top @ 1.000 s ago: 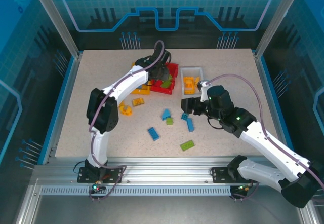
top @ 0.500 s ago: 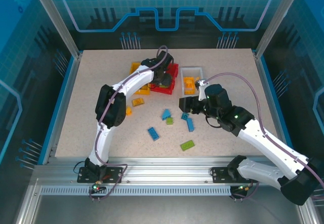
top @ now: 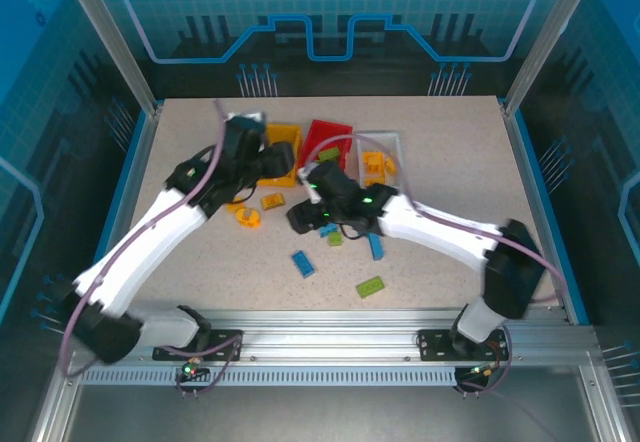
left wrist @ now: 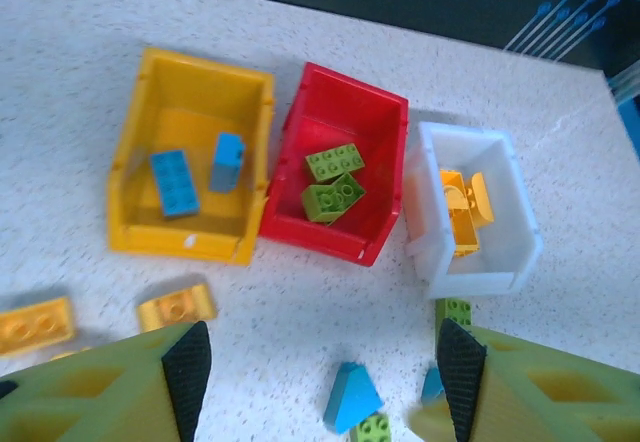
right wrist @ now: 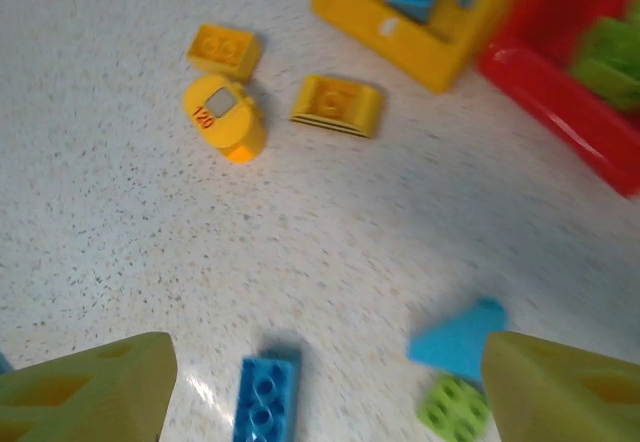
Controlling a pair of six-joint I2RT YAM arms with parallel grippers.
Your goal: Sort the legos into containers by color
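The left hand (left wrist: 315, 367) is spread wide and empty, with the red bin (left wrist: 320, 237) just ahead of it. The right hand (right wrist: 325, 387) is spread and empty too, with a blue brick (right wrist: 265, 400) on the desk (right wrist: 330, 232) between its fingers (right wrist: 90, 387). The brick is likely light, hard and slick, so pinch its long flat sides.

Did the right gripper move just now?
Yes. The right gripper slid left, from in front of the white bin to the red bin's left end.
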